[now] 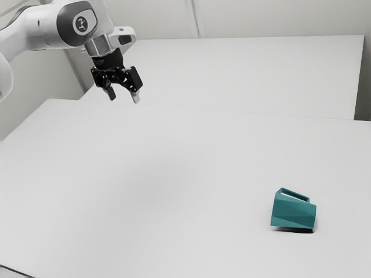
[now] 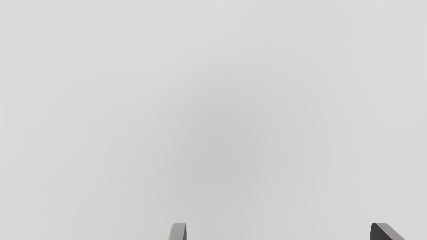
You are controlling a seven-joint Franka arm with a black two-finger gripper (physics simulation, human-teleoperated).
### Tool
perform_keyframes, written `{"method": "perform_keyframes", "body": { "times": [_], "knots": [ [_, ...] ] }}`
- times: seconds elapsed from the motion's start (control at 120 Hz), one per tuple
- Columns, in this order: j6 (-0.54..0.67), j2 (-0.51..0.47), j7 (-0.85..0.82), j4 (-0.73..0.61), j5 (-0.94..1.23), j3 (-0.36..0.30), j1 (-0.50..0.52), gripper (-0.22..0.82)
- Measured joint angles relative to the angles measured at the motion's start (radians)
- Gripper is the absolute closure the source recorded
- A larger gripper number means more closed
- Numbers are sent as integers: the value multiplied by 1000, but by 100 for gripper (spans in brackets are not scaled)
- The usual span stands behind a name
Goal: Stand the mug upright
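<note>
My gripper (image 1: 123, 98): open, its two fingers well apart with nothing held between them, raised above the table (image 1: 151, 191).
Mug (image 1: 294, 209): on its side on the table, well apart from my gripper, lower than it, off toward the exterior view's right and nearer that camera.
Mug's handle (image 1: 294, 195): on the upper side of the body, facing up toward my gripper's height.
Mug's long axis: roughly along the exterior view's left-right; I can't tell which end is the mouth.
Coming reach: I judge I need to travel out and across first, then lower over the mug.
Grip to turn it: likely across the body, leaving room to swing that axis vertical.
Risk: a low, off-centre approach could catch the handle or roll the mug.
</note>
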Motion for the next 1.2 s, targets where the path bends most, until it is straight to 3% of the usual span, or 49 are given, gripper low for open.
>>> {"method": "perform_keyframes", "body": {
  "times": [0.358,0.533,0.692,0.867,1.2],
  "knots": [
    [8,-2,14,-14,-8,-3,1,0],
    [19,-44,16,-127,-89,-62,9,0],
    [128,-110,20,-308,-222,-122,9,0],
    [285,-114,38,-441,-380,-191,-2,0],
    [511,45,157,-459,-659,-289,-42,0]
  ]
}}
